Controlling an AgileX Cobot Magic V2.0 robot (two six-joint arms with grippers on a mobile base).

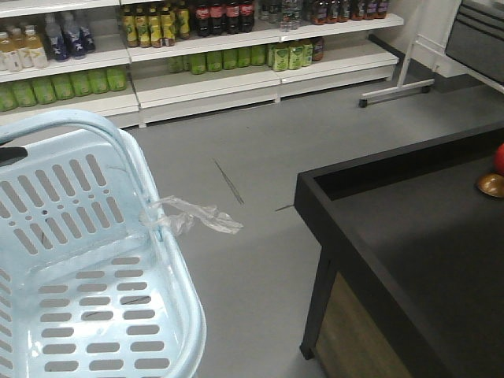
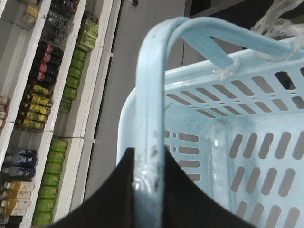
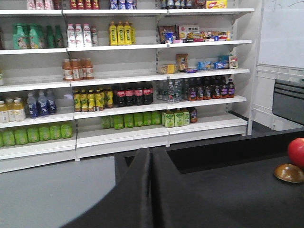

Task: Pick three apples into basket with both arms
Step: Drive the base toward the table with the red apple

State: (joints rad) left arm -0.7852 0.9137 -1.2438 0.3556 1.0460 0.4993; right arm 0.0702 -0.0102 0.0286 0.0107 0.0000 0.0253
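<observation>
A pale slotted basket [image 1: 71,146] fills the lower left above a grey shop floor, with a crumpled plastic scrap [image 1: 193,216] tied by its handle [image 2: 149,95]. The left gripper [image 2: 147,154] is clamped on that handle, which runs between its black jaws. The right gripper [image 3: 152,154] hovers over a black table [image 1: 409,252], jaws pressed together on nothing. A red apple [image 3: 296,152] sits near the table's far edge, just beside a small golden dish [image 3: 289,173], well right of those jaws.
</observation>
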